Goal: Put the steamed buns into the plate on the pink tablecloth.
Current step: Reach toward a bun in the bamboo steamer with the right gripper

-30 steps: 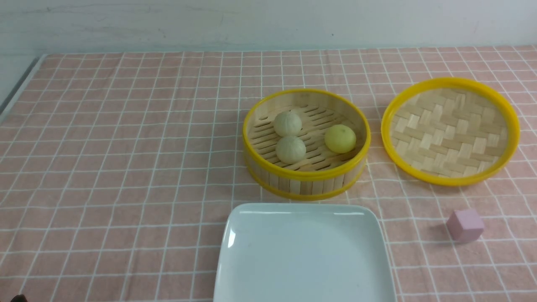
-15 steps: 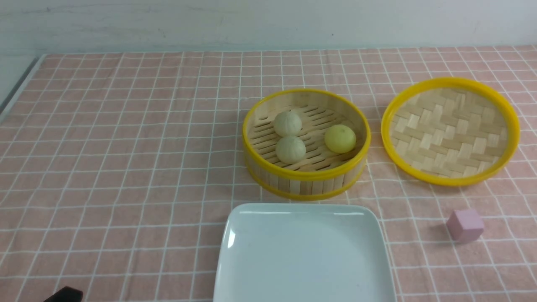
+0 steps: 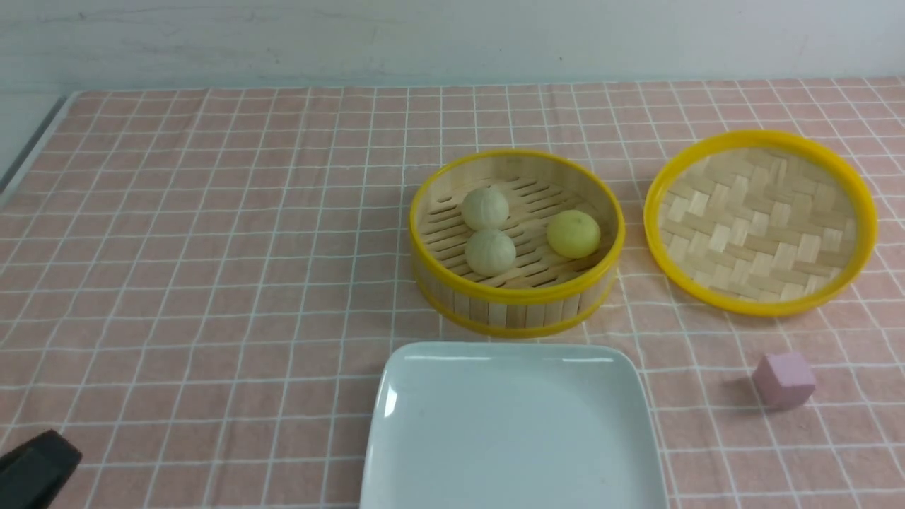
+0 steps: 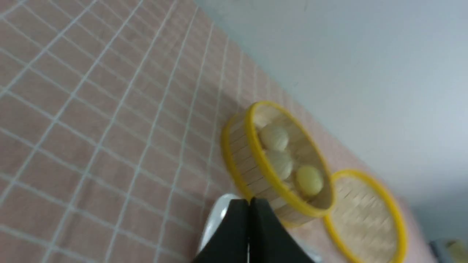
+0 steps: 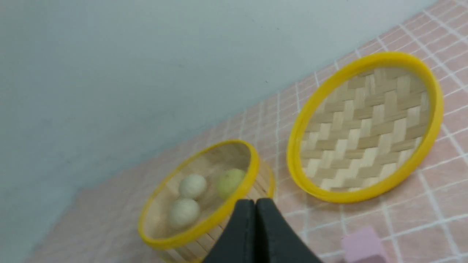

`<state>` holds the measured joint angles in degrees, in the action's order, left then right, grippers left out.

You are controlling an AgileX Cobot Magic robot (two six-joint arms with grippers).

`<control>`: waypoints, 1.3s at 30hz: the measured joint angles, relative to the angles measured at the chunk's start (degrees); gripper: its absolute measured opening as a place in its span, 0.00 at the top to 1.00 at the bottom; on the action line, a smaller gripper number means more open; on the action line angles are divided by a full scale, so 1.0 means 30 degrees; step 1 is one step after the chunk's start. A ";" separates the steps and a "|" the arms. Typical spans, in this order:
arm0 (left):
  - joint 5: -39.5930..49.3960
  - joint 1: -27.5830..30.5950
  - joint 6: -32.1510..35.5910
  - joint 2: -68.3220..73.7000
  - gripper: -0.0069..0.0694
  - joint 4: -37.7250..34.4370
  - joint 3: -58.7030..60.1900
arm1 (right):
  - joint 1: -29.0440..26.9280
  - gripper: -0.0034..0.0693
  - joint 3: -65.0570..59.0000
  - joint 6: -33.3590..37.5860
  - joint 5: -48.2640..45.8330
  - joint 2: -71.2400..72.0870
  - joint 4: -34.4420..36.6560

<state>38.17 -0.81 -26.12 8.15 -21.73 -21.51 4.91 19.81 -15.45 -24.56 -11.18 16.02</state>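
Pink tablecloth [image 3: 212, 247]: spread under everything, the steamer [image 3: 516, 304] standing on it right of centre.
Plate [image 3: 509, 431]: white and bare, sitting just in front of the steamer on the robot's side, not quite touching it.
Lid [image 3: 760, 223]: lying woven side up to the steamer's right, near it but apart.
Left gripper [image 4: 249, 204]: jaws clenched tight together on nothing, and high up well to the steamer's left, on the robot's side.
Right gripper [image 5: 255, 202]: jaws also pressed together and empty, and looking at the steamer from its right; out of the front view.
Pale buns [image 3: 485, 208]: two of them, touching each other, in the steamer's left half.
Yellow bun [image 3: 573, 233]: alone in the steamer's right half, close to the wall.
Pink cube [image 3: 783, 379]: off to the steamer's right and nearer the robot, no part of this job.
Risk: with jaws this tight, a reach would only shove a bun, so they must spread first. A finger going for one pale bun could roll the other. The steamer's raised wall could catch a low approach and drag the basket.
Change: the left gripper has pushed further into the front view's corner; the buns, plate, lid and cube have not budged.
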 joint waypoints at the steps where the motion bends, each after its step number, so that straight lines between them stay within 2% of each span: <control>1: 0.1608 0.0000 0.0180 0.1465 0.91 0.0646 -0.0740 | 0.0000 0.97 0.1062 0.0225 -0.2061 -0.1802 -0.0917; 3: 0.3617 0.0000 0.0329 0.3390 0.91 0.1364 -0.1435 | 0.0000 0.97 0.2551 0.0291 -0.4807 -0.4682 -0.1632; 4: 0.3781 0.0000 0.0369 0.3600 0.91 0.1429 -0.1557 | 0.0000 0.97 0.2700 0.0291 -0.5064 -0.5282 -0.1669; 5: 0.4891 0.0000 0.0753 0.5579 0.91 0.1831 -0.1981 | 0.0000 0.97 0.3987 0.0559 -0.6990 -0.7680 -0.1503; 6: 0.5046 0.0000 0.0801 0.5763 0.91 0.1859 -0.2053 | 0.0000 0.97 0.4257 0.0704 -0.7317 -0.8572 -0.1402; 8: 0.5422 0.0000 0.1604 0.7766 0.91 0.1948 -0.2281 | 0.0000 0.96 0.5593 0.2232 -0.8173 -1.1469 -0.0374; 9: 0.5422 0.0000 0.1949 0.8607 0.91 0.1948 -0.2304 | 0.0000 0.96 0.6239 0.3550 -0.8356 -1.3347 0.0887; 10: 0.5439 0.0000 0.2033 0.8737 0.91 0.1948 -0.2328 | 0.0000 0.95 0.6453 0.4066 -0.8357 -1.3603 0.1101; 11: 0.5438 0.0000 0.2311 0.9665 0.91 0.1948 -0.2343 | 0.0000 0.95 0.7302 0.6424 -0.8435 -1.5586 0.3077; 12: 0.5421 0.0000 0.2374 0.9854 0.91 0.1948 -0.2343 | 0.0022 0.94 0.7407 0.6728 -0.8484 -1.5817 0.3590; 13: 0.5422 0.0000 0.2601 1.0494 0.91 0.1948 -0.2348 | 0.0264 0.92 0.8335 0.9189 -0.8650 -1.7534 0.5310; 14: 0.5398 0.0000 0.2703 1.0788 0.90 0.1948 -0.2364 | 0.0546 0.91 0.8958 1.0579 -0.8691 -1.8513 0.6419; 15: 0.5395 0.0000 0.2703 1.0788 0.90 0.1948 -0.2364 | 0.0609 0.90 0.9091 1.0836 -0.8683 -1.8888 0.6818; 16: 0.5283 0.0000 0.2804 1.1119 0.90 0.1948 -0.2364 | 0.1250 0.86 1.0317 1.2824 -0.8481 -2.0338 0.8123; 20: 0.5065 0.0000 0.2840 1.1265 0.89 0.1966 -0.2364 | 0.2302 0.77 1.2862 1.4456 -0.7294 -2.3270 0.9149; 27: 0.4967 0.0000 0.2860 1.1265 0.88 0.1985 -0.2364 | 0.3784 0.61 1.8744 1.4483 -0.6764 -2.8543 0.7464; 28: 0.4938 0.0000 0.2879 1.1265 0.88 0.2035 -0.2364 | 0.4048 0.58 2.0075 1.4172 -0.6764 -2.9624 0.6540; 31: 0.4938 0.0000 0.2879 1.1265 0.88 0.2196 -0.2364 | 0.4582 0.56 2.2665 1.3505 -0.6741 -3.1799 0.3883; 36: 0.4925 0.0000 0.2862 1.1265 0.87 0.2168 -0.2364 | 0.5308 0.56 2.4592 1.3055 -0.5461 -3.4160 0.0320; 39: 0.4783 0.0000 0.2842 1.1265 0.86 0.2107 -0.2364 | 0.5432 0.56 2.4737 1.3055 -0.4277 -3.5188 -0.0666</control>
<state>52.52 -0.81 -17.59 41.95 -15.41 -28.60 21.21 94.02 23.72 -37.39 -116.74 14.02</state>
